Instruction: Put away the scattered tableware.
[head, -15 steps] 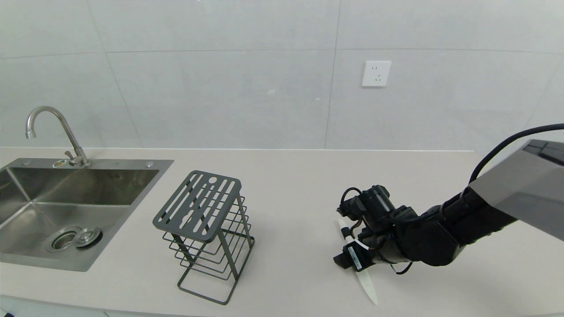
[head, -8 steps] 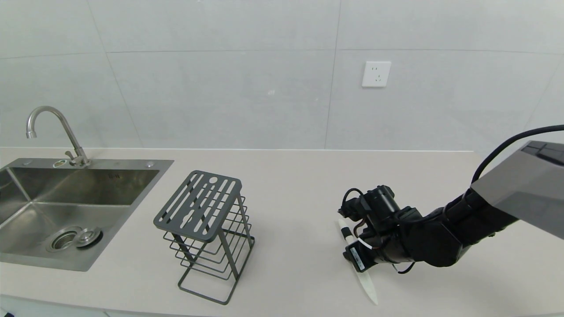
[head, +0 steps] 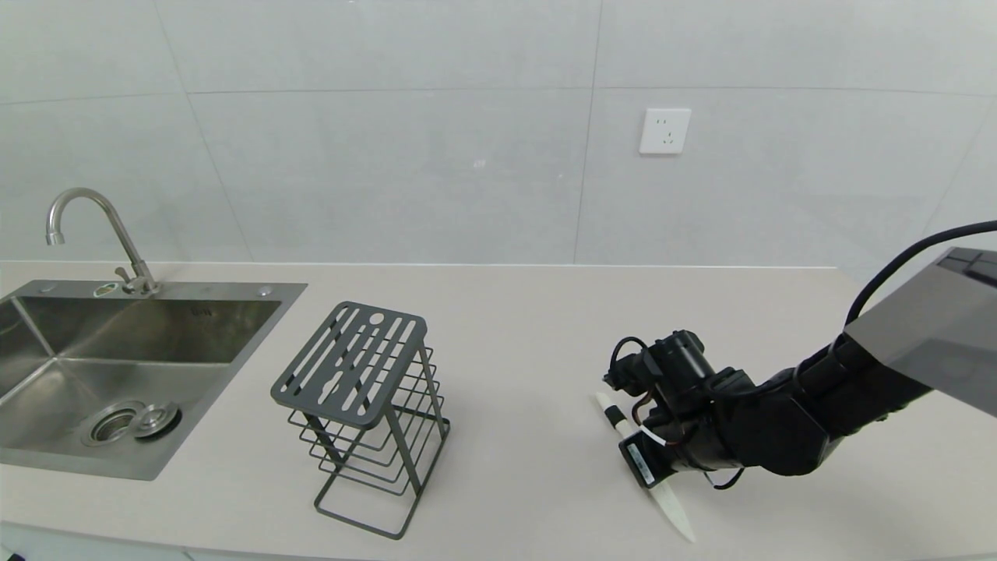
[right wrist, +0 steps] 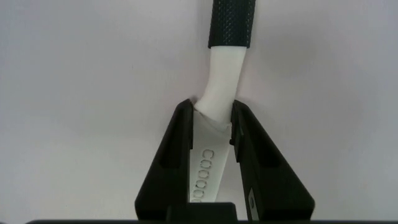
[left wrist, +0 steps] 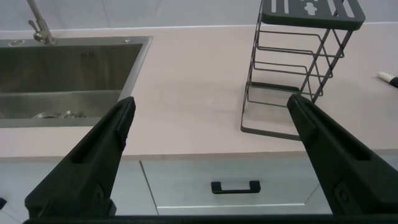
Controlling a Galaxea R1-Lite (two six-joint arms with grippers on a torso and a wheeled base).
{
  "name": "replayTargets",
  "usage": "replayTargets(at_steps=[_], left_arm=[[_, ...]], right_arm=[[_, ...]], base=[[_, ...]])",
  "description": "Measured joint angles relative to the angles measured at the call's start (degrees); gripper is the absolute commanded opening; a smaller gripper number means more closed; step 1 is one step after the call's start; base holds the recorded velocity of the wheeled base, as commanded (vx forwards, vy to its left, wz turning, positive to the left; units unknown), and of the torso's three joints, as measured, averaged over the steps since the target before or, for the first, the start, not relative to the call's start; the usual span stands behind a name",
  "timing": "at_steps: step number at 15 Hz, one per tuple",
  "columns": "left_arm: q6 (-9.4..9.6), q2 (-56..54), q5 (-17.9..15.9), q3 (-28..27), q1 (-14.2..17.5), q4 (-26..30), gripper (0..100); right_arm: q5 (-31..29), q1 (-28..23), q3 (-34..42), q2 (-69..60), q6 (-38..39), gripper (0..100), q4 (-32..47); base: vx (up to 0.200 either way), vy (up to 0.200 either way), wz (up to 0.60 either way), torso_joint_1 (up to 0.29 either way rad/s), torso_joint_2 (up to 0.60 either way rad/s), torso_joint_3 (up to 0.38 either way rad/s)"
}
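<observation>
**Right jaws.** We see them pressed onto the knife point(head: 671, 510) from both sides, pinching the white blade just beside the black textured handle point(right wrist: 230, 25). The blade runs back between the jaws and the handle points away from them. The knife is low over the table point(head: 530, 343), near its front edge – whether it rests there or hangs just clear, we cannot tell.

**Left jaws.** They are spread wide with nothing between them, off the table's front, above a drawer handle point(left wrist: 235, 186).

**Surroundings.** The wire rack point(head: 350, 362), with its slotted top plate, stands well apart from the knife toward the robot's left, and the sink point(head: 117, 335) lies beyond it.

**Hazards, as we judge them.**
- The hold is narrow and sits on a smooth, flat blade, so the knife may pivot or slide in the jaws once lifted.
- The long free ends may swing and strike the table on the way across.
- The slots look slim – a blade arriving tilted or twisted would catch on the top plate instead of dropping in.
- The rack looks light, so a push from the knife could shift or tip it.
- A dropped blade could chip, or fall past the table's near edge.
</observation>
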Motion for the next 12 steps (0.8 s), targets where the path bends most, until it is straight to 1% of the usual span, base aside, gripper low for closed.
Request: replayTargets(at_steps=[1,3,6,9,12], left_arm=[[0.0,0.0,0.0,0.0,0.0,0.0,100],[0.02,0.0,0.0,0.0,0.0,0.0,100],[0.26,0.0,0.0,0.0,0.0,0.0,100],[0.41,0.0,0.0,0.0,0.0,0.0,100],[0.04,0.0,0.0,0.0,0.0,-0.1,100]], right_arm=[[0.0,0.0,-1.2,-0.1,-1.0,0,-0.1],[0.1,-0.2,-3.3,-0.4,-3.5,0,-3.6],[0.9,0.0,-4.4,-1.0,-7.5,0,-12.1],[8.4,-0.7,-3.8,-2.7,-12.3,0,-18.3],[18.5,-3.2,-2.8,-4.3,-19.6,0,-25.8]], base=[[0.0,0.0,0.0,0.0,0.0,0.0],[0.0,0.0,0.0,0.0,0.0,0.0],[0.0,0.0,0.0,0.0,0.0,0.0],[0.0,0.0,0.0,0.0,0.0,0.0],[0.0,0.0,0.0,0.0,0.0,0.0]])
